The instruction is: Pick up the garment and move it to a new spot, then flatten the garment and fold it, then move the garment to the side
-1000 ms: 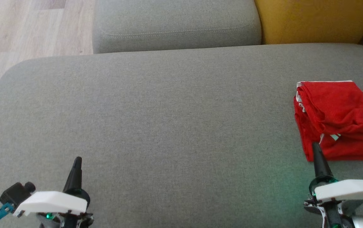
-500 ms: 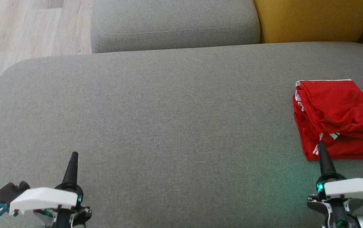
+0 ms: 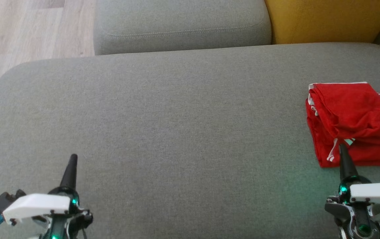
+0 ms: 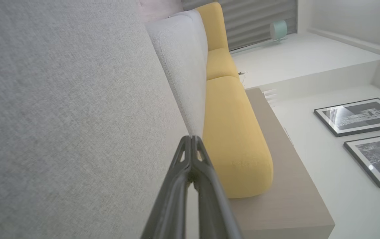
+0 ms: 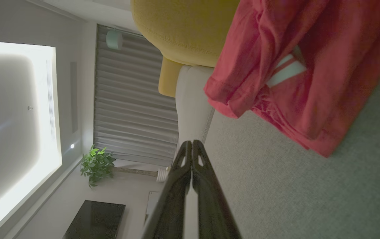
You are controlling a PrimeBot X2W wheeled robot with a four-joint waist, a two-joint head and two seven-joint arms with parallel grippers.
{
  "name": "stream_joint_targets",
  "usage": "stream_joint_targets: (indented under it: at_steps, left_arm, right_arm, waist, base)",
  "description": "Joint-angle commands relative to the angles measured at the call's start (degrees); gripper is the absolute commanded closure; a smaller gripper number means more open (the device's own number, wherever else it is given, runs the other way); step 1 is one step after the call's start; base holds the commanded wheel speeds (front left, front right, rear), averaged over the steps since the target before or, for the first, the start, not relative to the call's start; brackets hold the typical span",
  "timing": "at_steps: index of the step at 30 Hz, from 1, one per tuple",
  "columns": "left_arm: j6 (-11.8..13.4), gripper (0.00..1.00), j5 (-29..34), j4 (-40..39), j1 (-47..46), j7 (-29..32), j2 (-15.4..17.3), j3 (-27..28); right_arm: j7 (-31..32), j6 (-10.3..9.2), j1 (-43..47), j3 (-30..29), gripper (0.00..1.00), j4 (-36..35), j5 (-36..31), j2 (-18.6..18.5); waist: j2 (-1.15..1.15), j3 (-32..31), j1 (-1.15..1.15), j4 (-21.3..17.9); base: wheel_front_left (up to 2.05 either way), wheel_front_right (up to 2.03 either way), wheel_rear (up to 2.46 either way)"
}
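The grey sofa seat (image 3: 176, 116) takes up nearly the whole head view and is bare across its middle and left. A grey back cushion (image 3: 180, 23) and a yellow cushion (image 3: 326, 20) stand along its far edge, and wooden floor (image 3: 27, 30) shows beyond its far left corner.

The red garment (image 3: 352, 122) lies against the seat's right edge, about halfway between the near and far edges. It is gathered into a compact, roughly square bundle of several layers. The far edge is fairly straight, the top layer is rumpled, and patterned trim runs along the side nearest the seat's right edge. A bit of white trim (image 3: 349, 142) peeks out near its front.

The left hand (image 3: 72, 160) hovers over the near left part of the seat, well apart from the garment, clenched with nothing in it. The right hand (image 3: 343, 151) sits by the near right corner, also clenched and empty. In the head view its tip overlaps the bundle's near edge, but the right wrist view shows bare seat fabric between its fingers (image 5: 175, 192) and the cloth, so it looks just beside the garment and not touching it.

Judging from this, the flattening and folding look done, if loosely. The garment is already off to the side, and with neither hand on it the task appears at or very near its end. At most, the rumpled top layer could be tidied.
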Motion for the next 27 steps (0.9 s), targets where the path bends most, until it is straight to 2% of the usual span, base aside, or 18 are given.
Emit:
stream_joint_targets:
  at_steps: [1, 22, 27]
  left_arm:
    - [-0.4, 1.00, -1.2, -1.7, -3.6, 0.2, 0.3, 2.3]
    - [-2.4, 1.00, -15.2, -0.5, -5.9, 3.6, -0.8, 5.6]
    - [-2.4, 1.00, -15.4, -0.5, -5.9, 3.7, -0.8, 5.7]
  right_arm:
    - [0.5, 0.37, -3.1, 0.8, 1.00, -1.5, 1.4, -1.2]
    - [1.2, 0.44, -5.3, -0.8, 1.00, 0.7, 15.4, -1.2]
    - [1.3, 0.44, -5.3, -0.9, 1.00, 0.8, 15.5, -1.1]
  waist:
    - [0.00, 0.0, 0.00, 0.0]
    - [0.00, 0.3, 0.00, -0.5]
    - [0.00, 0.3, 0.00, -0.5]
  base:
    - [0.00, 0.00, 0.00]
    - [0.00, 0.00, 0.00]
    - [0.00, 0.00, 0.00]
